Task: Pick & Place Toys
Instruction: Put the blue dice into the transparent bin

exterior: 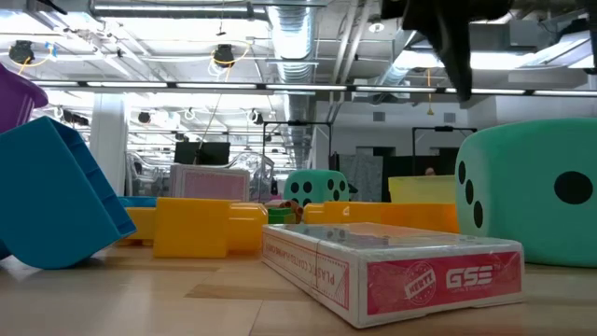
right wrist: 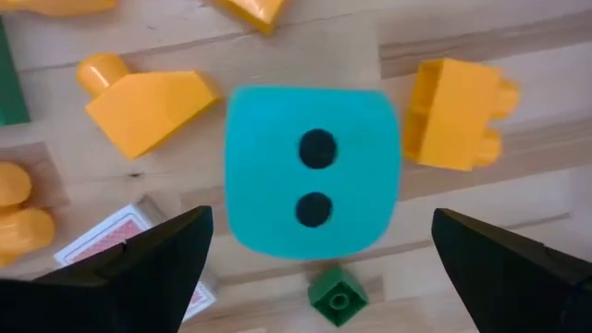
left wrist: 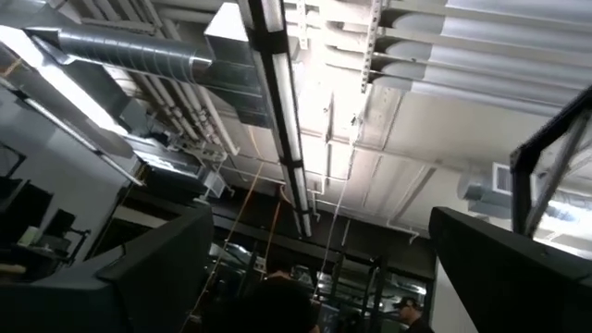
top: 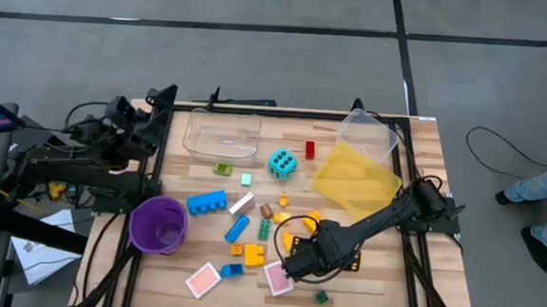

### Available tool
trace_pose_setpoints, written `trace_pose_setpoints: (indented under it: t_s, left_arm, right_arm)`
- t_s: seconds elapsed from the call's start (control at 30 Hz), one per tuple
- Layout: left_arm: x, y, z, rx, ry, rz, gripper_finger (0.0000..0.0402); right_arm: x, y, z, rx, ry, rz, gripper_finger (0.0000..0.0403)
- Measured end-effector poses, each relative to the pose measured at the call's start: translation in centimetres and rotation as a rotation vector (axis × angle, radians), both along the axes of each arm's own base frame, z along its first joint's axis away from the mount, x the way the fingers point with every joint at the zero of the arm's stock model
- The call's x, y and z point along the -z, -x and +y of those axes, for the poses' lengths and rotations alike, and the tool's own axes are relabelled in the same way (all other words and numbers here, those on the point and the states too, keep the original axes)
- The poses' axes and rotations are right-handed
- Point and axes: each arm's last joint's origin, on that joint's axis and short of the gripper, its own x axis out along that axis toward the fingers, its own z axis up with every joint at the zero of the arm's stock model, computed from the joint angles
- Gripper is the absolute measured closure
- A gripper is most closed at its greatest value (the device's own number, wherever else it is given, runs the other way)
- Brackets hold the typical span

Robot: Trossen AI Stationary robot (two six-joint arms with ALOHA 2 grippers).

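The right gripper (right wrist: 314,268), fingers spread wide and empty, hovers above a cyan die (right wrist: 313,168) among yellow bricks (right wrist: 148,106) on the counter (top: 412,229).

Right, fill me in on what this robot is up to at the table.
The right hand hovers open directly over a cyan die near the table's front, its two-dot face up, not yet gripping it. Yellow bricks, a small green brick and a pink card lie around the die. The left hand waits open, off the table's left edge, pointing at the ceiling. A second cyan die, a purple cup and a yellow bin sit farther back.
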Motion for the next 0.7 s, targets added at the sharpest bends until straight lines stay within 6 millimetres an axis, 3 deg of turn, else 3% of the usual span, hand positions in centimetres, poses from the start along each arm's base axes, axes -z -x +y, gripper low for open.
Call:
trace_pose_setpoints:
  t_s: [0.27,0.53,0.7]
  left_arm:
    - [0.2,-0.2,0.1,-0.010,0.045,0.019,0.0005]
    - [0.5,-0.3,0.3,-0.038,0.077,0.045,0.0005]
    - [0.5,-0.3,0.3,-0.048,0.087,0.044,0.0005]
  right_arm:
    - [1.3,0.4,-0.2,0.028,-0.018,-0.066,0.0003]
    - [0.9,1.4,-0.5,0.021,0.004,-0.037,0.0003]
    - [1.9,1.6,-0.6,0.021,-0.008,-0.054,0.0003]
